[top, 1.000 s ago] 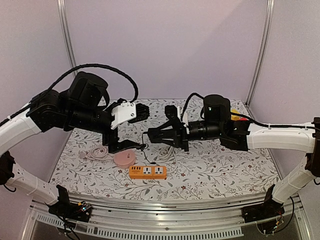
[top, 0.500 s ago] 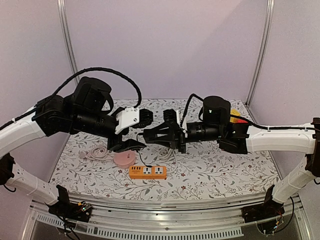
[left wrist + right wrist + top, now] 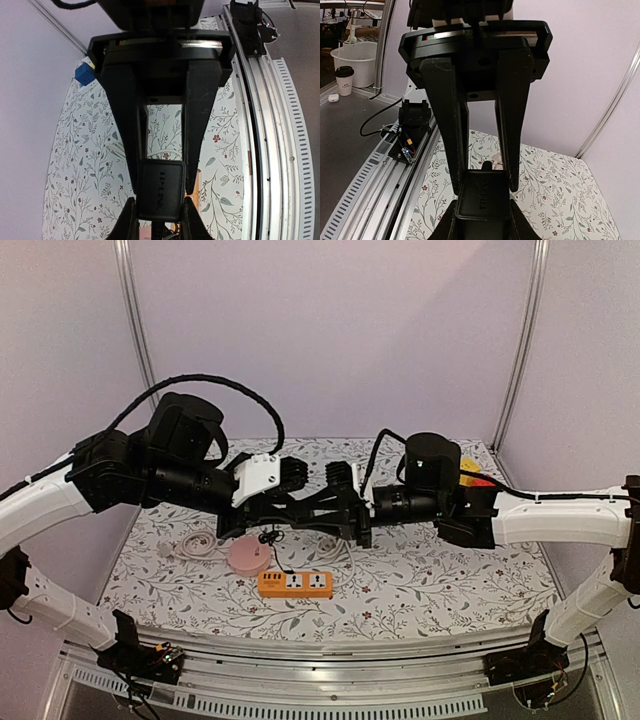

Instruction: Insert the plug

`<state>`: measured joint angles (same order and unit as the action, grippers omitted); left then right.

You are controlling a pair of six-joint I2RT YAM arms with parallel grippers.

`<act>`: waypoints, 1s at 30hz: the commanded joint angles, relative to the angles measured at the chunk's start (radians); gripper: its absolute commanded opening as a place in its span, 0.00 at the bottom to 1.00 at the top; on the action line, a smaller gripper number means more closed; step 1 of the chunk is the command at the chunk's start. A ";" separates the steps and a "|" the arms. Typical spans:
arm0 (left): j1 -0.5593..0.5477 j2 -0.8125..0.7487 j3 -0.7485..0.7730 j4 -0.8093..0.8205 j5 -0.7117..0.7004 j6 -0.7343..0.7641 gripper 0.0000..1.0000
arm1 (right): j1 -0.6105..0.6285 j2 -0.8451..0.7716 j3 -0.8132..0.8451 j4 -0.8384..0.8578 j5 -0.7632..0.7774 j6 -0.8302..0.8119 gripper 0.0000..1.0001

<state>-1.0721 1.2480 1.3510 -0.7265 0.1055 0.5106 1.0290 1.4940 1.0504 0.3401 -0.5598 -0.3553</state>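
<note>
The plug [image 3: 161, 192] hangs in mid-air above the middle of the desk [image 3: 450, 580], gripped from both sides. The left tool [image 3: 161, 172] is clamped on it, and the right tool [image 3: 483, 177] grips the opposite end. This appears to be a handover. Confirm the left grip sits square before loosening the right. The power strip [image 3: 295, 583] lies below, near the front edge

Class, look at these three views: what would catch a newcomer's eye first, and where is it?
Two arms meet tip to tip in mid-air above the table: the left gripper and the right gripper both clamp one black plug. Below them lies an orange power strip, with a pink round object just to its left.
</note>
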 commanded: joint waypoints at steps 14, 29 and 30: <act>0.003 -0.035 -0.019 0.016 0.009 0.009 0.00 | 0.009 0.001 -0.066 0.061 0.123 0.068 0.42; 0.003 -0.008 -0.031 -0.020 -0.051 0.001 0.65 | 0.017 0.010 -0.048 0.069 0.128 0.038 0.00; 0.003 0.001 -0.025 -0.027 -0.069 -0.003 0.64 | 0.018 0.006 -0.049 0.069 0.129 0.029 0.00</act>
<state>-1.0718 1.2236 1.3334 -0.7254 0.0921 0.5072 1.0401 1.4952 0.9916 0.4007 -0.4522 -0.3187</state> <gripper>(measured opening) 0.629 0.225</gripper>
